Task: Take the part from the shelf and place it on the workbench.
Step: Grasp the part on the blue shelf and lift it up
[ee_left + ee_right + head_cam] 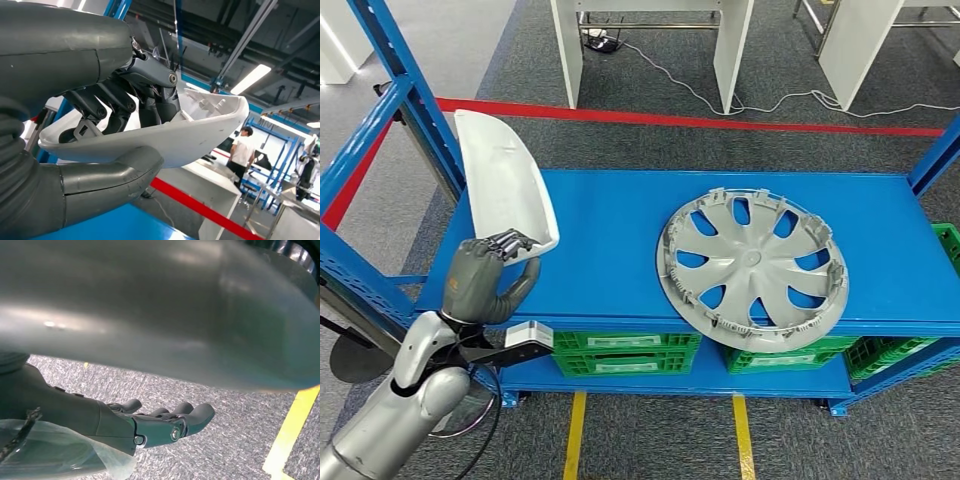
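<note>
My left hand (482, 280) grips the white part (505, 180) at its near, lower rim, over the left end of the blue shelf (622, 230). In the left wrist view the dark fingers (113, 102) are curled inside the part's hollow and the thumb (113, 172) presses against the outer shell from the other side, so the wall is clamped between them. The part's long axis runs up and away from my fingers, toward the shelf's back left upright; most of its body lies beyond the grip, which I judge will lever against my fingers on the carry. It looks tilted off the deck, though I cannot tell whether the far end is still touching. The silver wheel cover (752, 265) lies well to the right, apart from the part. My right hand (151, 427) hangs over grey carpet, fingers loosely extended, holding nothing. The left hand alone has the part. Workbench not sighted.
</note>
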Motion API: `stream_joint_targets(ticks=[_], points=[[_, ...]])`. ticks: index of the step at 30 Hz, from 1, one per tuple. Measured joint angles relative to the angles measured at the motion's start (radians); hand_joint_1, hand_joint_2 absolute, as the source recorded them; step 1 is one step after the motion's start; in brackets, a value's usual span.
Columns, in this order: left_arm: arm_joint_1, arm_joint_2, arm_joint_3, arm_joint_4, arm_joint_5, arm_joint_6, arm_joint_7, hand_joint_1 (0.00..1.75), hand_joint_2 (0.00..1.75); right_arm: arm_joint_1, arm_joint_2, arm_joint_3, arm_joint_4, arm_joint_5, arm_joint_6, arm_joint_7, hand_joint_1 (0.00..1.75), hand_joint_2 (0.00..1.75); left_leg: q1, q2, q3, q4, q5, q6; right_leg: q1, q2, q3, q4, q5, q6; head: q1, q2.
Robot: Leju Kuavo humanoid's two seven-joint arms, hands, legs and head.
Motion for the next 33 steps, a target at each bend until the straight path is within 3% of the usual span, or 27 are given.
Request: stream_joint_targets(ticks=[23, 33], points=[[-0.012, 0.033, 0.01, -0.056, -0.071, 0.012, 0.061, 1.75, 1.75, -0.001, 0.014, 0.0, 0.034, -0.01, 0.002, -0.005, 0.0, 0.0, 0.0, 0.0, 0.0, 0.0, 0.0, 0.0, 0.0, 0.0, 0.0, 0.0, 0.0, 0.0, 0.0, 0.0], [-0.014, 0.04, 0.014, -0.064, -0.006, -0.086, 0.108, 1.75, 1.75, -0.001, 0.014, 0.0, 0.017, -0.023, -0.028, -0.007, 0.0, 0.0, 0.0, 0.0, 0.0, 0.0, 0.0, 0.0, 0.0, 0.0, 0.0, 0.0, 0.0, 0.0, 0.0, 0.0]])
